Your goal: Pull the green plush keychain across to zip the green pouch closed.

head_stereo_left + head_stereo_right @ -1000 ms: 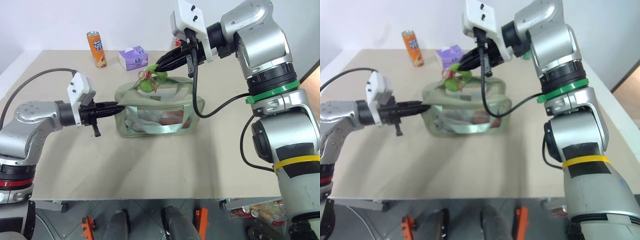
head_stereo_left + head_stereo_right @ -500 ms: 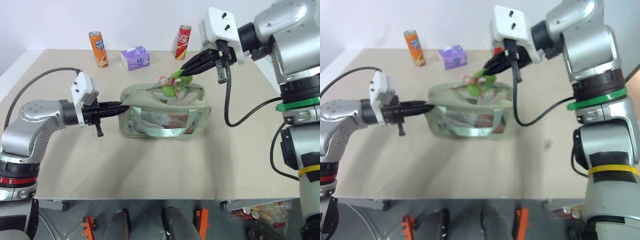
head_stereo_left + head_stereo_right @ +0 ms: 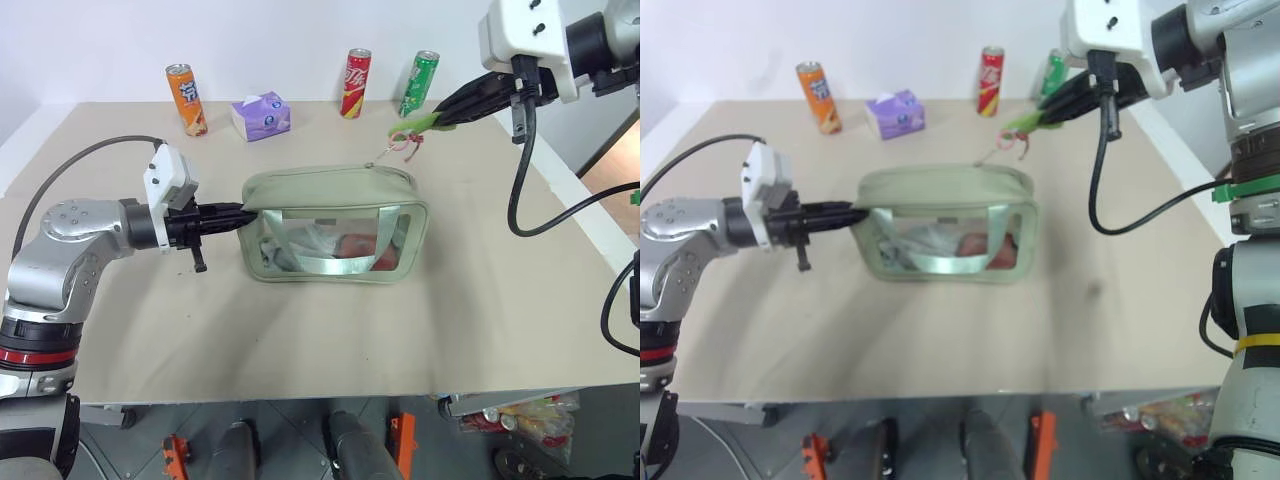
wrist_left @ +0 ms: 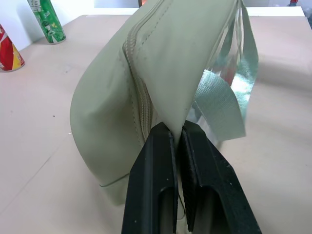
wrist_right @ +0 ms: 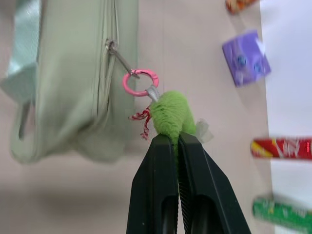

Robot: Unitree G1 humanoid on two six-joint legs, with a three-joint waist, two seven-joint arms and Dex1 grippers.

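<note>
My left jaws (image 4: 176, 134) are pressed together on the fabric at the pouch's end, pinching the corner beside the zipper seam. The green pouch (image 3: 335, 225) stands upright near the middle of the bench (image 3: 300, 340), its clear window panel facing me, with red and white contents showing through it, and its pale strap handle lying against that panel. The zipper line along its top looks drawn together along the length I can see.

My right jaws (image 5: 176, 139) are clamped on the green plush keychain (image 5: 170, 114), held up above the bench past the pouch's far right corner. A pink ring (image 5: 140, 82) and a short metal link join the charm to the zipper pull at that end of the pouch, and a bit of red-and-white cord hangs beside the charm.

Along the far edge of the bench stand an orange can (image 3: 187, 98), a purple tissue box (image 3: 262, 115), a red can (image 3: 357, 83) and a green can (image 3: 419, 84), all well apart from the pouch.
</note>
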